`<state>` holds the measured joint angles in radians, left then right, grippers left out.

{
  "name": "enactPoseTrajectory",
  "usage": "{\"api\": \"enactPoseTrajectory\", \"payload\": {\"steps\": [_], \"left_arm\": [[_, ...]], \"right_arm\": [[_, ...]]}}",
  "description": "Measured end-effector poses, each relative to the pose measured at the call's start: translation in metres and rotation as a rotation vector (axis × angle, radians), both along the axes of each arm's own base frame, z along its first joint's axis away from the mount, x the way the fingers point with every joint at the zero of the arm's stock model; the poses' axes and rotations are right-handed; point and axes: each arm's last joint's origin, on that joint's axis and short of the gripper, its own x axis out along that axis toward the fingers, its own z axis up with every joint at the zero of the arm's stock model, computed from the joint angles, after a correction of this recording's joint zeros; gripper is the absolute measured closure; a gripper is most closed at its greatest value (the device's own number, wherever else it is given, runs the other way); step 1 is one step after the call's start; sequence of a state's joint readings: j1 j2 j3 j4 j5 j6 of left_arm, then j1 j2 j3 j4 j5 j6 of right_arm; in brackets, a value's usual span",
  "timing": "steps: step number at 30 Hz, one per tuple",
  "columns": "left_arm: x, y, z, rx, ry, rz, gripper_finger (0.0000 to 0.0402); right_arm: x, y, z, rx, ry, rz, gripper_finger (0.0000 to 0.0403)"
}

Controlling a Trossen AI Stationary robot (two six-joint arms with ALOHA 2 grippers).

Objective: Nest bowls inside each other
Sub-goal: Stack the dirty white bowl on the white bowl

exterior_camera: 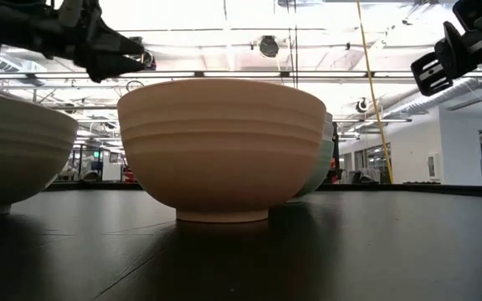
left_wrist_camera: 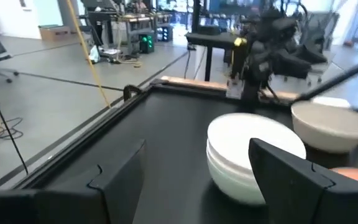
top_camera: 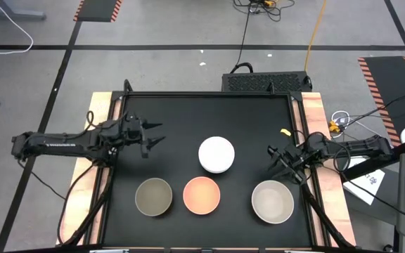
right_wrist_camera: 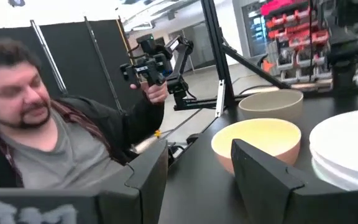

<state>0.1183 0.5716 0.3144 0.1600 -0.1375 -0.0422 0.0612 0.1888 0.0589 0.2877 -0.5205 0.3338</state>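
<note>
Four bowl groups across mid-frame: white stack (top_camera: 216, 154), olive (top_camera: 153, 196), peach (top_camera: 202, 195), beige (top_camera: 272, 201); between picks, left gripper (top_camera: 156, 135) and right gripper (top_camera: 276, 159) both wide, empty; next, probably grasping a single bowl's rim.

Two dark jointed arms — black cables, blocky angular jaws.

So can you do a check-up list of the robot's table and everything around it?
Surface: black table, wooden side rails.
Job's things: white bowl stack with a mint green bowl in it; olive-grey bowl, peach-orange bowl, beige bowl standing singly.
Clutter: nothing seen.
Grippers: left gripper and right gripper open, empty, above the table.
Cables: on the floor beyond the table.
Surroundings: a person beside the table.
</note>
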Motion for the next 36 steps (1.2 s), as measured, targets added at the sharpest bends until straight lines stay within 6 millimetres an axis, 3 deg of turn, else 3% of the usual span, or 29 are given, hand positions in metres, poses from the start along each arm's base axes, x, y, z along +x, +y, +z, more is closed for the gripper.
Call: {"api": "enactPoseTrajectory", "payload": {"steps": [7, 12, 17, 29, 32, 36], "left_arm": [[-0.018, -0.002, -0.003, 0.046, 0.071, -0.005, 0.0121], [-0.029, -0.004, 0.001, 0.06, 0.027, -0.003, 0.0121], [-0.034, -0.004, -0.014, 0.077, 0.083, 0.011, 0.0121], [-0.051, -0.008, -0.037, 0.083, 0.011, -0.058, 0.0121], [-0.054, -0.01, -0.04, 0.063, -0.025, -0.091, 0.0121], [-0.057, -0.011, -0.041, 0.058, -0.031, -0.135, 0.0121]], "right_arm": [[0.001, -0.001, 0.0, -0.102, -0.066, -0.067, 0.0234], [0.001, -0.001, 0.0, -0.101, -0.065, -0.071, 0.0234], [0.001, -0.002, -0.002, -0.09, -0.039, -0.088, 0.0234], [0.001, -0.002, 0.0, -0.082, -0.045, -0.087, 0.0234], [0.001, -0.002, 0.001, -0.072, 0.011, -0.1, 0.0234], [-0.002, -0.006, 0.019, -0.143, 0.173, -0.231, 0.0241]]}}
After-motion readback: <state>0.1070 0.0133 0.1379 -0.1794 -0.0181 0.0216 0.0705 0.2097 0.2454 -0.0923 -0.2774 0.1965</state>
